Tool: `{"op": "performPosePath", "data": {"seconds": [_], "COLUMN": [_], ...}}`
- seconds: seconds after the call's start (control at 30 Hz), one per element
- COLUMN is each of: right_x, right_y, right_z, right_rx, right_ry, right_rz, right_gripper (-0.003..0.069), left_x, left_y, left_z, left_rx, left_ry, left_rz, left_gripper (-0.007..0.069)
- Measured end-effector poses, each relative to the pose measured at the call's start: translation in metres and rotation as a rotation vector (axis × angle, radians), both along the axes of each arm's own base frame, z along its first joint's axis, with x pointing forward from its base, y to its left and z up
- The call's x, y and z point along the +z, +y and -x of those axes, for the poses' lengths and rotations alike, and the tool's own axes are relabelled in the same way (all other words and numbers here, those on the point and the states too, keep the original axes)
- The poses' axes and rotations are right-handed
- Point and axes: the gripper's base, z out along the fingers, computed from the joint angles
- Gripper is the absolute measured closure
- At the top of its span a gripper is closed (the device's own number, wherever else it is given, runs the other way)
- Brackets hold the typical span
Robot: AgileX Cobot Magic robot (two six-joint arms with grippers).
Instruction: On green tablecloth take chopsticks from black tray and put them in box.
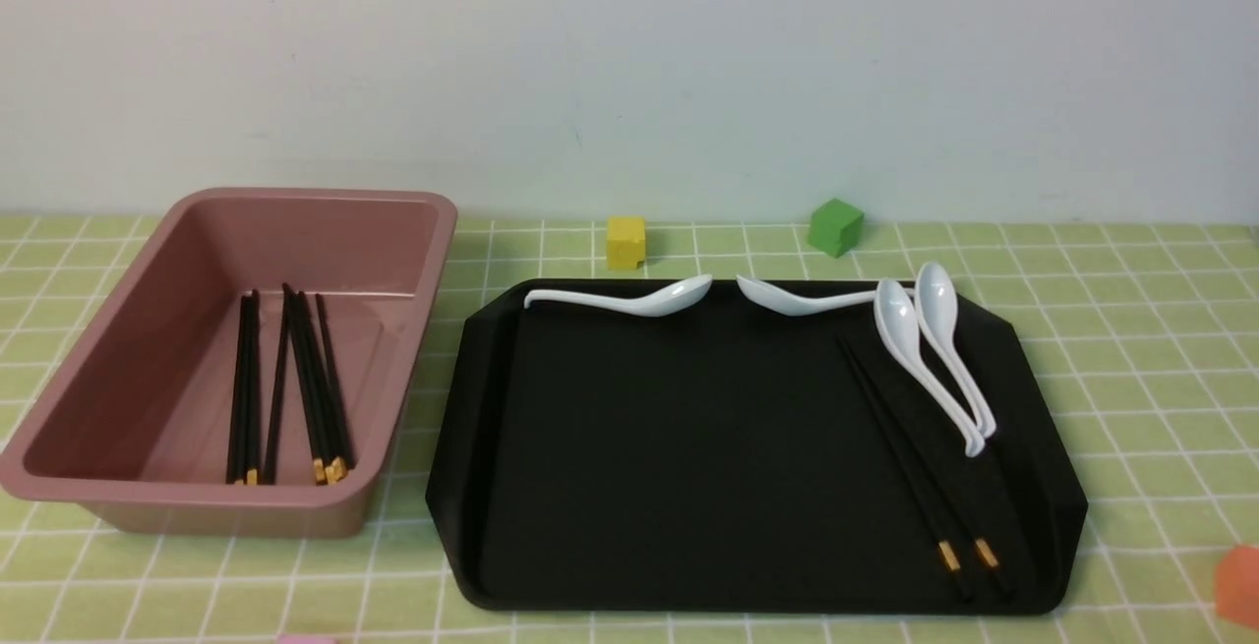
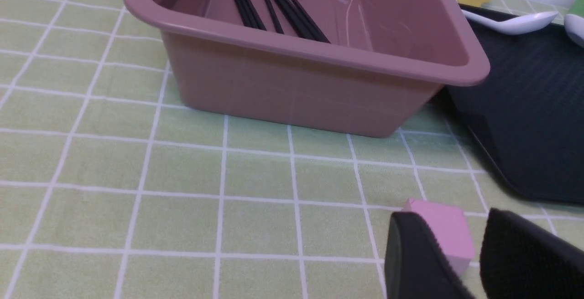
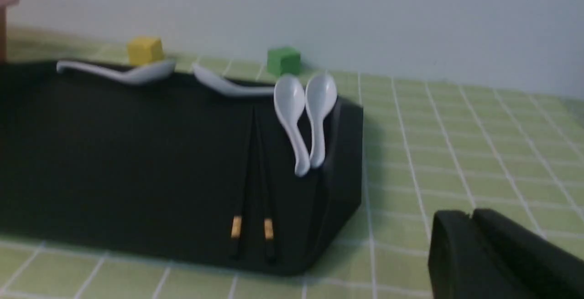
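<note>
On the green tablecloth (image 1: 1131,329), the black tray (image 1: 689,447) holds two black chopsticks (image 1: 920,472) with gold bands, lying side by side near its right side. They also show in the right wrist view (image 3: 255,175). The pink box (image 1: 118,349) stands left of the tray, with several chopsticks (image 1: 295,388) lying in it. My left gripper (image 2: 449,219) is open and empty, low over the cloth in front of the box (image 2: 296,89). My right gripper (image 3: 472,214) is shut and empty, over the cloth right of the tray (image 3: 114,162). Neither gripper shows in the front view.
Several white spoons lie on the tray: two along its far rim (image 1: 629,300), and a pair (image 1: 929,349) beside the chopsticks. A yellow cube (image 1: 626,242) and a green cube (image 1: 835,227) sit behind the tray. An orange cube (image 1: 1239,585) is at the right edge. A pink cube (image 2: 445,239) lies just beyond my left fingers.
</note>
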Motion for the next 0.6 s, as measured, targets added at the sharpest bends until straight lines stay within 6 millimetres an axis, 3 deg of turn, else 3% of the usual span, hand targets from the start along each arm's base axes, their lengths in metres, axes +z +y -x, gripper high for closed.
{"op": "performPosePath", "data": {"seconds": [0.2,0.6], "right_x": [-0.0088,-0.0090], "right_y": [0.0015,0.0026], "right_z": [0.0026,0.0031], "right_rx": [0.011,0.015], "right_ry": [0.115,0.128], "right_rz": [-0.030,-0.064], "right_gripper": [0.0580,0.0566], "left_x": [0.0000,0.0000], "left_y": [0.0000,0.0000], "left_z": [0.0000,0.0000], "left_rx": [0.000,0.000], "left_ry": [0.000,0.000], "left_rz": [0.000,0.000], "left_gripper": [0.0386,0.0386]}}
